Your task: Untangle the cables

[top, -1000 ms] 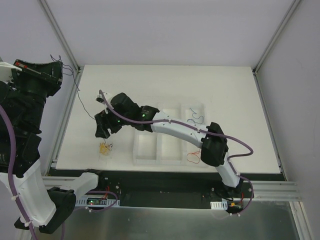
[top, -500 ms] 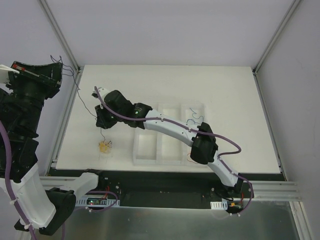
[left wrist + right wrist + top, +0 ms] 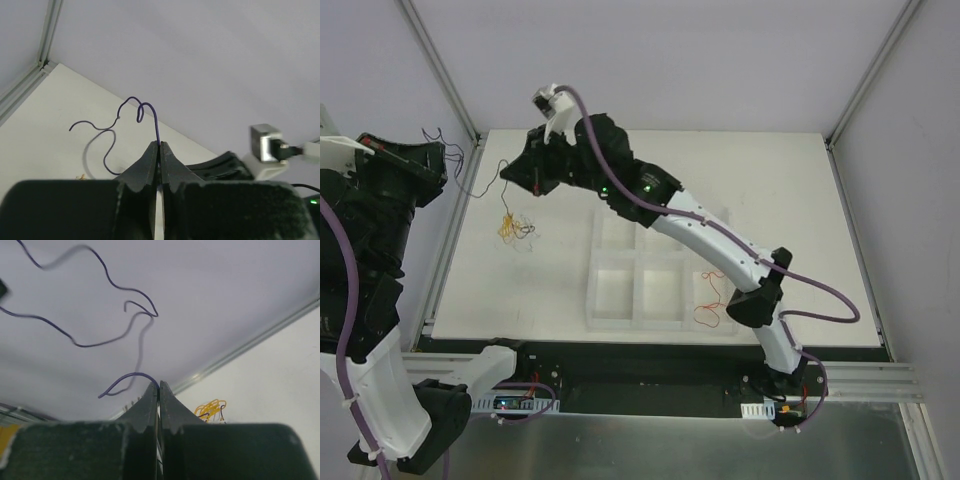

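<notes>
Both grippers pinch the same thin purple cable [image 3: 470, 188]. My left gripper [image 3: 442, 152] is shut on one end at the table's far left edge; the wire curls out past its tips [image 3: 159, 144]. My right gripper [image 3: 510, 174] is shut on the cable's other part [image 3: 131, 376], raised over the far left of the table. Below it hangs a small tangle of yellow and dark cables [image 3: 515, 226], seen also in the right wrist view [image 3: 210, 409]. Whether the tangle touches the table I cannot tell.
A white tray [image 3: 592, 300] with several compartments lies in the middle of the table, and a red cable [image 3: 708, 304] sits in its near right compartment. The right arm stretches across the tray's far side. Metal frame rails run along the table's left edge [image 3: 450, 240].
My right gripper has shut on the purple cable and risen toward the far left. The yellow tangle has come away from the near edge, up and farther back.
</notes>
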Controlling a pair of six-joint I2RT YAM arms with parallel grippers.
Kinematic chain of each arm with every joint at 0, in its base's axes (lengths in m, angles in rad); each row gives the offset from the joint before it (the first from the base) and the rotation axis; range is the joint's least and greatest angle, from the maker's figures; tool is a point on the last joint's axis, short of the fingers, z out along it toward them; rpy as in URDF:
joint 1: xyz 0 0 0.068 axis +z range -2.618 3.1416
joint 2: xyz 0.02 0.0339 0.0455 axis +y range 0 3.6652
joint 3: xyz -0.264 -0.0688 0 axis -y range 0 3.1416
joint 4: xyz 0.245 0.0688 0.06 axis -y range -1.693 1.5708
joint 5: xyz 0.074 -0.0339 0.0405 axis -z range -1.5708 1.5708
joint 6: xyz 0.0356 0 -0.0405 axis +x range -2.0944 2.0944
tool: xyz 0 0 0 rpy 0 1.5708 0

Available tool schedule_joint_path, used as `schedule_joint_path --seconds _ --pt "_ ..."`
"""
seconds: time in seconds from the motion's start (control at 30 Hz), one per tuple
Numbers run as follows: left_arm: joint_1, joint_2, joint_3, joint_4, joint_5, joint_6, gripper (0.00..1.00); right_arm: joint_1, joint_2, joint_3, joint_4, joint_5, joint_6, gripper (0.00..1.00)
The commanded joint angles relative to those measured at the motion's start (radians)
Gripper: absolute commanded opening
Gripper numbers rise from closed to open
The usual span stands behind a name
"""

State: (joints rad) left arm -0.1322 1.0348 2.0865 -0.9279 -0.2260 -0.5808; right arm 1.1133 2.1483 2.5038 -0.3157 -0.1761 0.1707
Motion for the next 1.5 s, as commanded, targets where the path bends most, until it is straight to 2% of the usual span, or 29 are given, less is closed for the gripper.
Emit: schedule_joint_path --seconds 0.0,0.1,0.2,0.3,0.5,0.7,0.83,0.87,0.9,1.0,1.03,1.07,1.17,1.23,1.33,1.47 --pt "-0.007 -0.035 -0.035 0.009 -0.049 0.032 0.00 -0.024 -0.119 -0.132 0.129 -0.008 0.113 0.00" --pt "-0.007 -0.071 -0.175 0.005 -0.013 -0.008 0.00 -0.066 -0.065 -0.201 0.072 -0.135 0.200 0.00" --pt "-0.007 -0.100 -0.342 -0.017 0.043 -0.060 0.00 -0.082 -0.019 -0.212 -0.047 -0.178 0.199 0.00" --pt "-0.007 -0.062 -0.425 -0.087 0.106 -0.096 0.00 -0.108 -0.022 -0.279 -0.086 -0.224 0.229 0.00" --pt "0.025 0.134 -0.393 -0.219 0.145 -0.041 0.00 -0.156 -0.070 -0.411 -0.040 -0.342 0.360 0.00" --pt "0.120 0.286 -0.327 -0.195 0.183 -0.004 0.00 -0.178 -0.113 -0.516 -0.014 -0.421 0.464 0.00" --pt "0.125 0.364 -0.293 -0.161 0.253 0.009 0.01 -0.194 -0.136 -0.545 -0.020 -0.433 0.464 0.00" --pt "0.125 0.387 -0.293 -0.146 0.289 0.019 0.05 -0.198 -0.137 -0.546 -0.020 -0.431 0.469 0.00" --pt "0.125 0.415 -0.295 -0.131 0.327 0.035 0.16 -0.204 -0.136 -0.545 -0.014 -0.431 0.477 0.00" --pt "0.125 0.497 -0.267 -0.140 0.407 0.084 0.64 -0.222 -0.117 -0.543 0.053 -0.441 0.541 0.00" --pt "0.125 0.511 -0.264 -0.161 0.406 0.081 0.73 -0.228 -0.107 -0.536 0.070 -0.441 0.568 0.00" --pt "0.125 0.502 -0.282 -0.167 0.396 0.078 0.76 -0.234 -0.094 -0.528 0.085 -0.442 0.593 0.00" --pt "0.125 0.385 -0.423 -0.125 0.326 0.061 0.78 -0.250 -0.059 -0.496 0.083 -0.438 0.622 0.00" --pt "0.151 0.265 -0.534 -0.098 0.277 0.056 0.75 -0.257 -0.057 -0.503 0.078 -0.424 0.625 0.00" --pt "0.163 0.119 -0.684 -0.081 0.283 0.046 0.61 -0.270 -0.053 -0.516 0.078 -0.421 0.635 0.00" --pt "0.163 -0.039 -0.903 -0.051 0.388 -0.026 0.51 -0.280 -0.039 -0.507 0.084 -0.427 0.661 0.00"
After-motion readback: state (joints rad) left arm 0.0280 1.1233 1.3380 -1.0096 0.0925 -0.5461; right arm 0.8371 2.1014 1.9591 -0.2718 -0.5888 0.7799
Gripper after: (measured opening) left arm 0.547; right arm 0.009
